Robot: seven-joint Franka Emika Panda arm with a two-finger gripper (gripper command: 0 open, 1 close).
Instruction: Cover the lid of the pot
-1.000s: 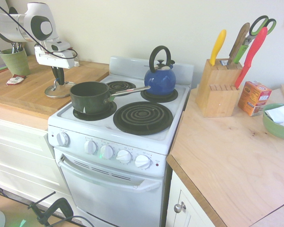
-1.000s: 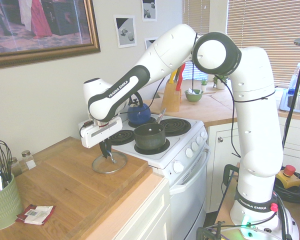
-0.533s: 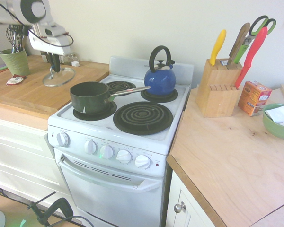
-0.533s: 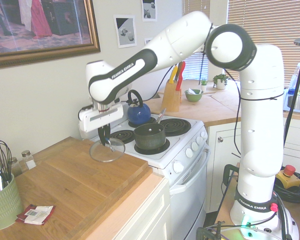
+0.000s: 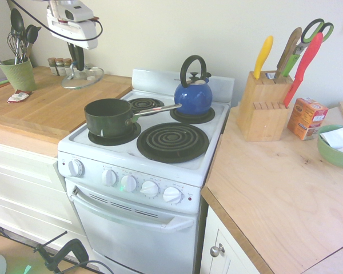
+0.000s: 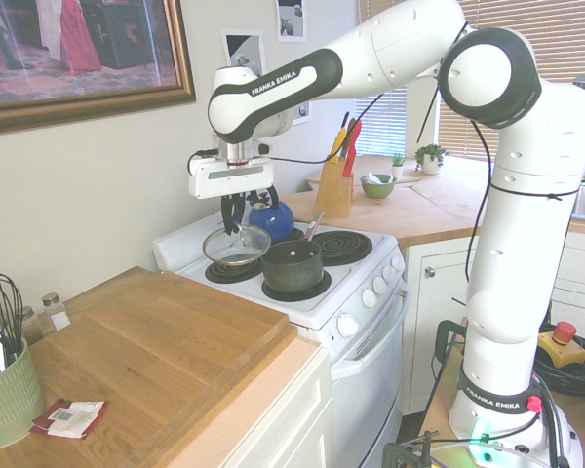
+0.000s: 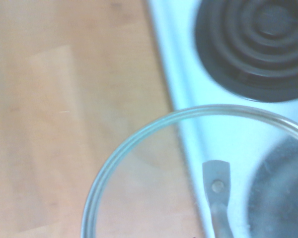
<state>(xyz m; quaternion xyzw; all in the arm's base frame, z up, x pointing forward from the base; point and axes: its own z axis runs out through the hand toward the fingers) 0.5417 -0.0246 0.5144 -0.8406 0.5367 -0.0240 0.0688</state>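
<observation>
Second exterior view: the fingers (image 6: 232,211) of the gripper (image 6: 237,224) are closed, pointed downward, with the loop handle (image 6: 239,233) of the lid (image 6: 236,251) pinched between them. The lid is held in the air, beside the pot (image 6: 292,267) rather than over its mouth, and a rear burner (image 6: 232,275) is partly seen through and below the glass. In the wrist view, the metal rim (image 7: 111,166) is seen across both the counter's edge and the white stove top (image 7: 188,84). The pot is set on a front burner (image 6: 297,294), uncovered, its long handle (image 6: 314,226) directed toward the back of the stove (image 6: 356,292). Behind the pot, the blue kettle (image 6: 273,220) is partly hidden by the gripper; in the first exterior view it is shown on the other rear burner (image 5: 192,116). The large front burner (image 5: 172,142) is left uncovered. On the far counter (image 6: 400,214), the knife block (image 6: 333,190) and the green bowl (image 6: 377,187) are placed. On the wooden counter (image 6: 156,341), a utensil pot (image 6: 8,405) and a torn packet (image 6: 71,419) are seen near each other.
</observation>
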